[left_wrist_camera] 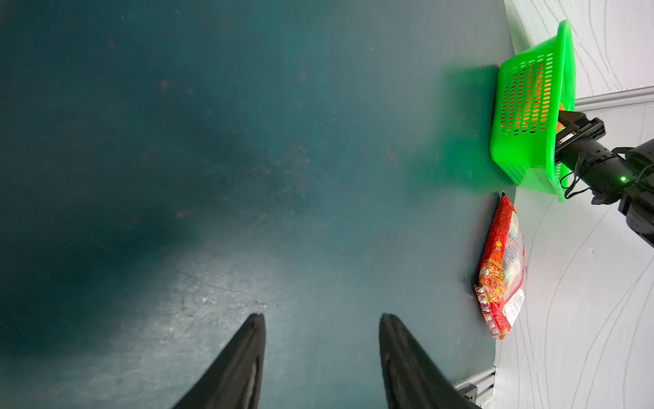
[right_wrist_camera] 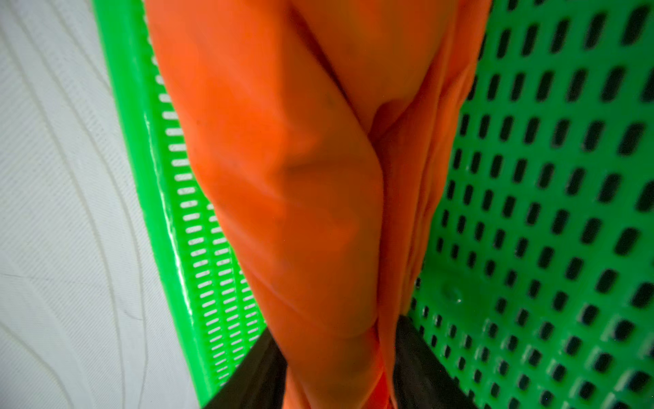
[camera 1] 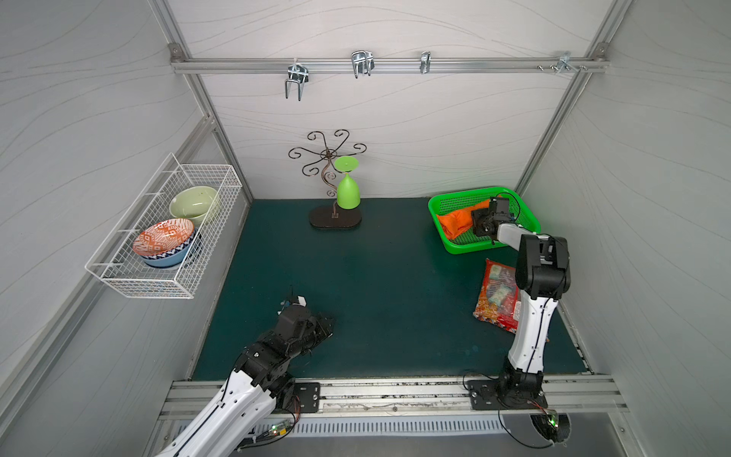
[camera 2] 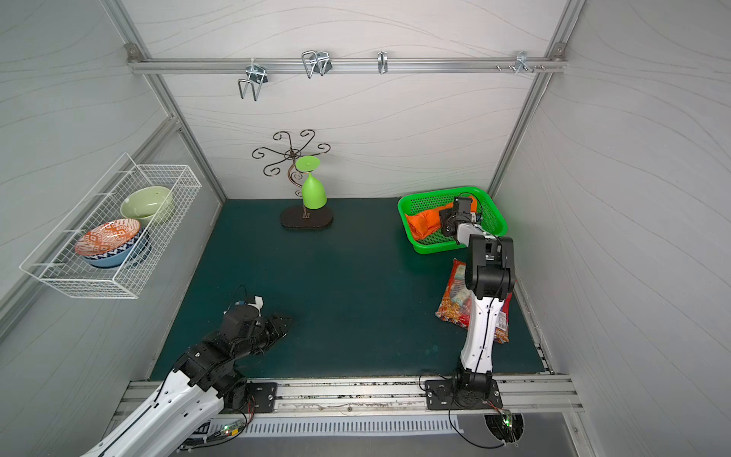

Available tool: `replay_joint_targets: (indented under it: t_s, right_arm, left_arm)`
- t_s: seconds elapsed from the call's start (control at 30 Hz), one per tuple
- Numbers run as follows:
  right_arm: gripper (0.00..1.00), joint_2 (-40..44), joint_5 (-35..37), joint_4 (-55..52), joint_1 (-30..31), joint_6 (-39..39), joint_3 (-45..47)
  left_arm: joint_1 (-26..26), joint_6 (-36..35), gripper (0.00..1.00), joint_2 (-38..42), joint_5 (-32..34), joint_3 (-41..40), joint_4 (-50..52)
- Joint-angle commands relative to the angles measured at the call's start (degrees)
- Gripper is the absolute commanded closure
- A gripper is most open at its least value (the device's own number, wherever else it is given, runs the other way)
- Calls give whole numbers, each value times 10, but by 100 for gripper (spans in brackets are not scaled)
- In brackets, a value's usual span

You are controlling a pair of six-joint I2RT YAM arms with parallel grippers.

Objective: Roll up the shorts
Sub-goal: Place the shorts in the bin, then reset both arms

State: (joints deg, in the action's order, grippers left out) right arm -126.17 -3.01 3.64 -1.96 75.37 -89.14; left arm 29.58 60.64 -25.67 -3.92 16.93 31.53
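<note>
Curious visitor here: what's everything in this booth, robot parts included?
cloth shorts: one, orange, bunched in green basket
perforated plastic basket: one, green, far right corner
printed snack packet: one, red, beside right arm
scrolled metal stand: one, dark, far middle
plastic goblet: one, green, upside down at stand
wire basket: one, white, left wall
round bowls: at least three; pale green, orange-patterned, blue; wire basket
metal hooks: four, silver, back rail
mat: one, dark green, tabletop
left gripper: black, open, low over mat
right gripper: black, in green basket, astride shorts

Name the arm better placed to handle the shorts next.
Right. The right claw sits in the green basket, the shorts between its fingers; the left claw hangs open over the mat, far off.
</note>
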Motion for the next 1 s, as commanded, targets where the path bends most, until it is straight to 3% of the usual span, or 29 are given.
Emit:
replay_joint_targets:
  t_s: [0.0, 0.3, 0.37, 0.57, 0.7, 0.77, 0.97]
  right_arm:
    - [40, 10, -14, -58, -6, -16, -16]
    - [20, 73, -61, -123, -33, -22, -3]
    - [1, 88, -82, -120, -39, -29, 4]
    - [1, 157, -119, -119, -40, -73, 29]
    - [1, 238, -145, -97, -29, -121, 95]
    - [1, 290, -144, -94, -16, -169, 137]
    - [1, 435, -102, -154, 41, -376, 229]
  left_arm:
    - [1, 7, 44, -5, -3, -2, -35]
    - [2, 13, 44, -27, -2, 3, -56]
    - [2, 10, 44, -29, 2, 9, -57]
    - [2, -16, 40, -50, 30, 46, -46]
    - [2, -42, 33, -96, 54, 90, -41]
    - [2, -54, 2, -131, 65, 120, -36]
    - [1, -154, 3, -252, 119, 248, -9]
